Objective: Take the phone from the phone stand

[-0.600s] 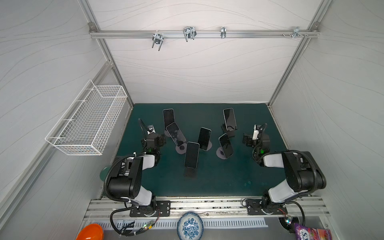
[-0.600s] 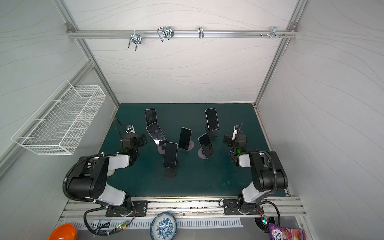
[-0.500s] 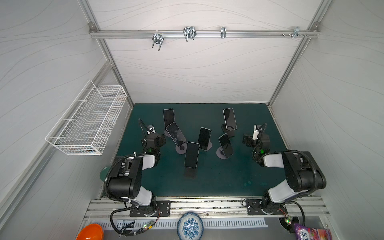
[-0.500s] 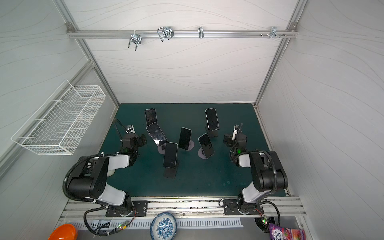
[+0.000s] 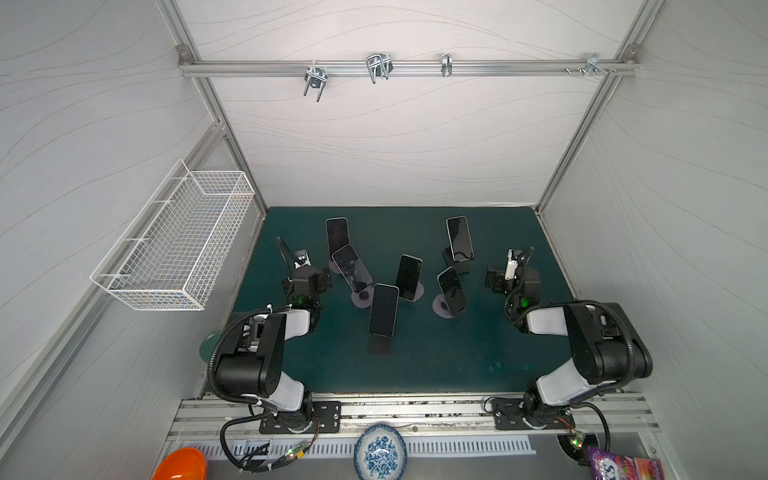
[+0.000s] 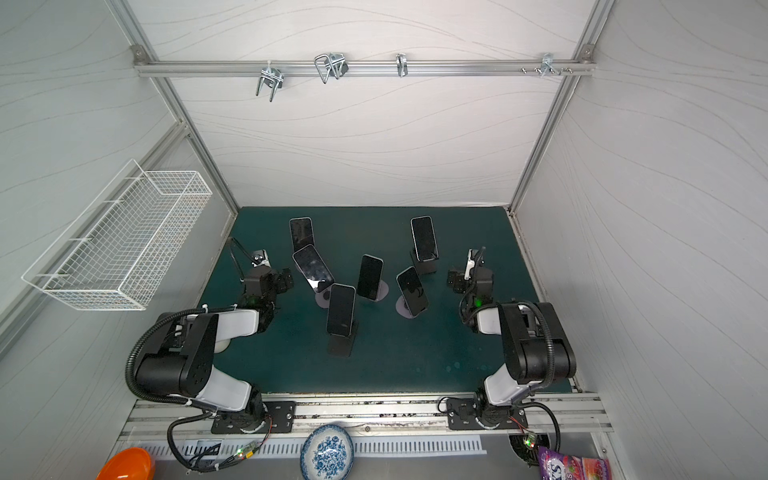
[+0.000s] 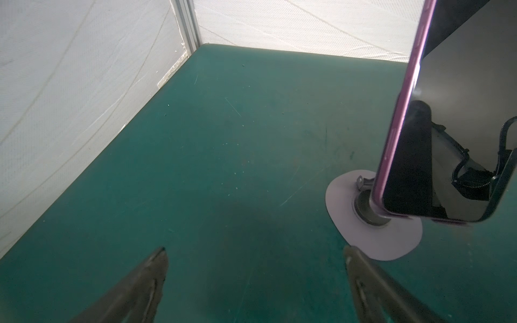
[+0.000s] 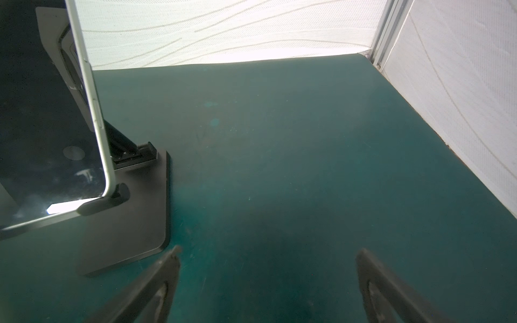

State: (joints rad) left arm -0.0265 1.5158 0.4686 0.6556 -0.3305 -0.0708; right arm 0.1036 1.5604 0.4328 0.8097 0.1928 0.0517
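Green worktop [image 5: 478, 353]: six phones [image 5: 383, 309] are counted, each propped on its own stand [image 5: 379, 345], grouped mid-worktop between two claws. Both the left claw [image 7: 254, 251] and right claw [image 8: 268, 251] are spread open, empty. Several stands are mostly hidden by phones.

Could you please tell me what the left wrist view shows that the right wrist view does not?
Only the left wrist view: a purple-edged phone on a round-based stand, and the open left gripper. Only the right wrist view: a silver-edged phone on a flat black stand, and the open right gripper. Both: green mat, white walls, nothing between the jaws.
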